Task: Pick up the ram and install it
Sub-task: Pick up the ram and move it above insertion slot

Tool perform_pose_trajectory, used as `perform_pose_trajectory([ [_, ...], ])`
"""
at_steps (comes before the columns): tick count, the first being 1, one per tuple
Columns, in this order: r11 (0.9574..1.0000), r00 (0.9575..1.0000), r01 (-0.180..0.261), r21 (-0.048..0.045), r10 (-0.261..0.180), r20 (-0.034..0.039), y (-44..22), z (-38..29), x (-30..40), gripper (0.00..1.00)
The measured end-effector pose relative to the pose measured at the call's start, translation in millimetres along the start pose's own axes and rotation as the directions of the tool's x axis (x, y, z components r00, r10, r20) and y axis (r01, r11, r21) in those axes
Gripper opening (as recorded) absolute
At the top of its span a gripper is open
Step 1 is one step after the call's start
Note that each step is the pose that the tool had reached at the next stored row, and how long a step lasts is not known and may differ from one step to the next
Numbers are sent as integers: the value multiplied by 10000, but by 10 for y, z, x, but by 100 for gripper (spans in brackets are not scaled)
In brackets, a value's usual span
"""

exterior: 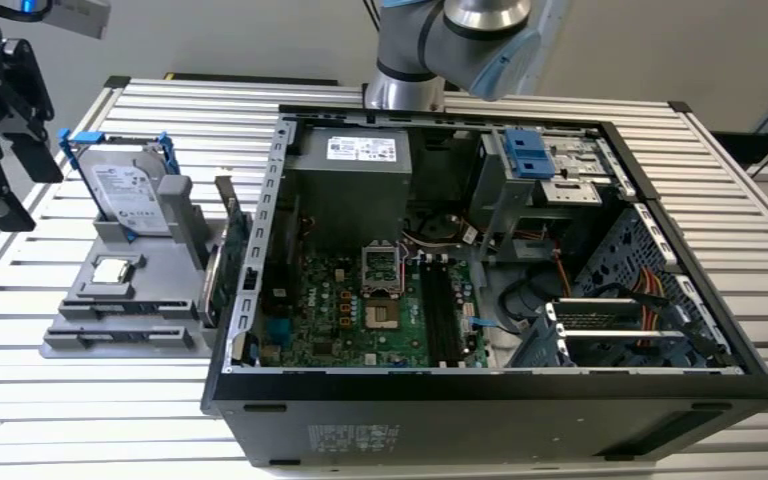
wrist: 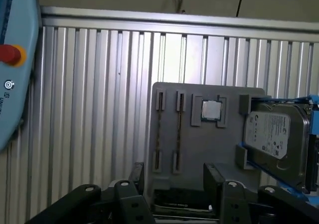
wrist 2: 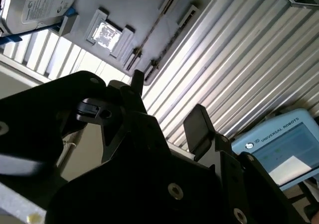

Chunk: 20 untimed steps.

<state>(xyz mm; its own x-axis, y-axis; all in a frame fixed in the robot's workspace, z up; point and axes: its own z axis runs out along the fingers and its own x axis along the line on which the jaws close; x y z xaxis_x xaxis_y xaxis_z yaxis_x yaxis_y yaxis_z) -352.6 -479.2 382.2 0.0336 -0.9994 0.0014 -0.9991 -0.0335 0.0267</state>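
Note:
What I take for the ram [exterior: 224, 198] is one of two thin dark sticks standing on edge in slots at the grey holder's [exterior: 91, 345] end away from the hard drive. My gripper [exterior: 17, 175] hangs high at the exterior view's left, well above the holder and apart from the stick. Both wrist views show the gripper [wrist: 174, 176] [wrist 2: 167, 104] open, its black fingers [wrist: 213, 174] spread with nothing between them. Below them lies the holder [wrist: 209, 149] [wrist 2: 134, 5], seen from above.
The holder also carries a silver hard drive [exterior: 124, 185] [wrist: 271, 134] in a blue frame and a square chip [exterior: 115, 268] [wrist: 211, 110]. The open computer case [exterior: 491, 400] fills the middle, with black memory slots [exterior: 444, 310] on its board. A light blue pendant [wrist 2: 284, 144] lies on the slatted table [exterior: 77, 420].

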Motion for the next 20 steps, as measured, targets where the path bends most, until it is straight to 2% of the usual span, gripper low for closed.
perform_pose_trajectory([
  [3,9999,9999,-146,30,146,3,1,18,-5,100],
  [10,9999,9999,-160,34,160,-2,-2,79,-14,100],
  [20,9999,9999,-162,34,162,-4,-2,112,-19,100],
])
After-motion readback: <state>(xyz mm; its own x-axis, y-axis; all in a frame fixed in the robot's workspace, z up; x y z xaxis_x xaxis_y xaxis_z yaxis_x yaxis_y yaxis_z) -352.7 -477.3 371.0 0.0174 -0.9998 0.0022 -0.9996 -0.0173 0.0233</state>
